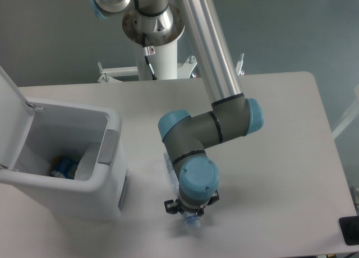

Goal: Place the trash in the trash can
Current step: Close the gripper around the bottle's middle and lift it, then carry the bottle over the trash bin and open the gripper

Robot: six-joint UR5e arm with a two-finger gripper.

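The arm bent steeply down over the bench (pixel 269 129), its wrist pointing straight at the surface. The end effector (pixel 189 212) sat hidden beneath the wrist, so I cannot tell how its fingers stood. A clear bluish bottle (pixel 171 173) lay under it, right of the open white bin (pixel 67 157), cap end poking out.

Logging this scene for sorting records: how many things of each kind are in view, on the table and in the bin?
Clear bluish plastic bottle: 1
Translucent whitish plastic cup: 1
Blue crumpled item in bin, unclear: 1
White rectangular plastic bin: 1
Black item at table's right edge, unclear: 1
Total: 5
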